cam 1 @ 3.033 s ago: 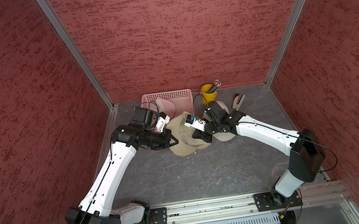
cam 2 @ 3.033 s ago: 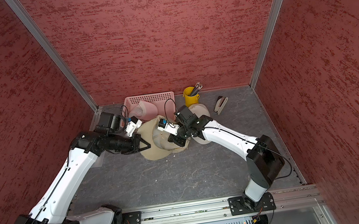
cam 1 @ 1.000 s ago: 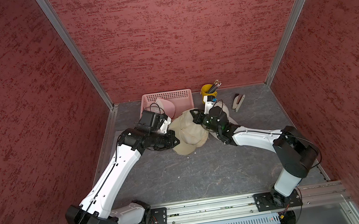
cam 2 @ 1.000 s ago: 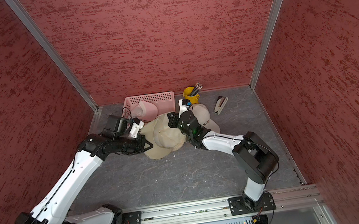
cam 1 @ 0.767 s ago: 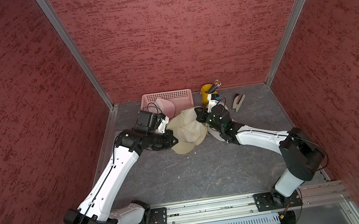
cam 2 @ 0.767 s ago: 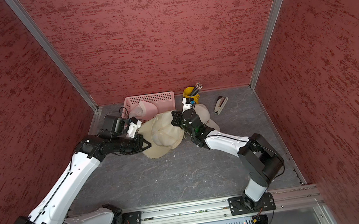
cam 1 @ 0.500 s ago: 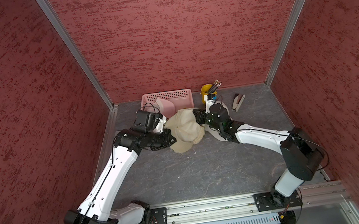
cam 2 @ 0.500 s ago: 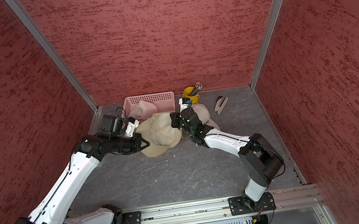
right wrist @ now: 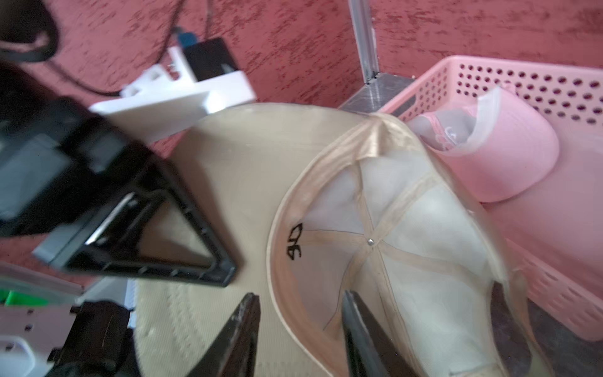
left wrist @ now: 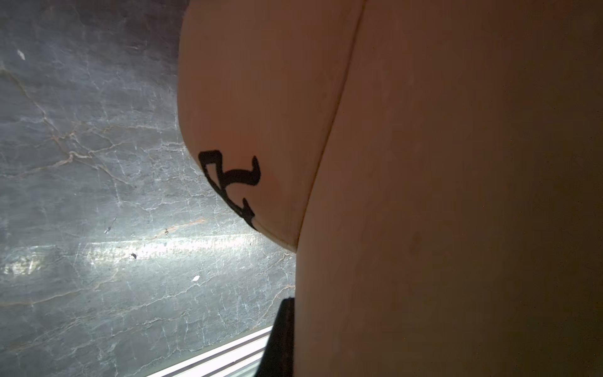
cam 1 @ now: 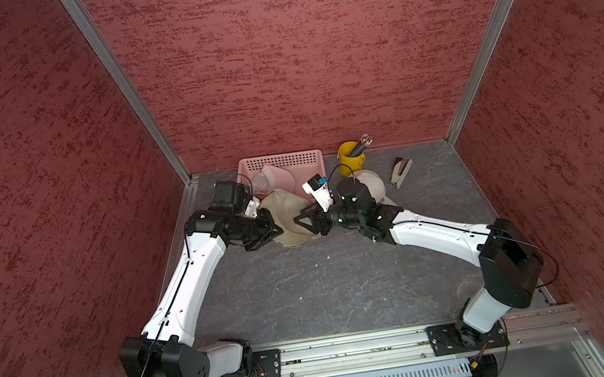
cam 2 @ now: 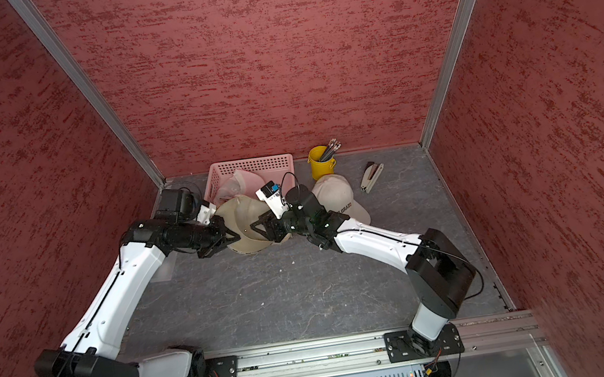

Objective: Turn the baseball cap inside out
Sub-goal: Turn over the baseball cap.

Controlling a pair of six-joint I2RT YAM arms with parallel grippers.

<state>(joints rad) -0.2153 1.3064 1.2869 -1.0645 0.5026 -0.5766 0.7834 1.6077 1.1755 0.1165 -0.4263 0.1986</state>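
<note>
The beige baseball cap (cam 1: 286, 216) is held up above the table between my two grippers. Its lining, with taped seams and a centre rivet, faces the right wrist camera (right wrist: 408, 228). My left gripper (cam 1: 272, 228) is shut on the cap's left edge. In the left wrist view the cap's fabric (left wrist: 456, 163) fills most of the frame and only one dark finger (left wrist: 280, 339) shows. My right gripper (right wrist: 300, 298) is open, its fingertips on either side of the cap's rim without pinching it. It is on the cap's right side in both top views (cam 2: 260, 230).
A pink basket (cam 1: 280, 160) holding a pink cap (cam 1: 270, 178) stands right behind the beige one. To the right are a white lettered cap (cam 2: 338, 196), a yellow cup of pencils (cam 1: 348, 156) and a stapler (cam 1: 399, 173). The red walls close in on three sides.
My right gripper has opened and let go of the cap, and has moved a little up and to the left. The left gripper keeps its hold, shifted slightly left.
</note>
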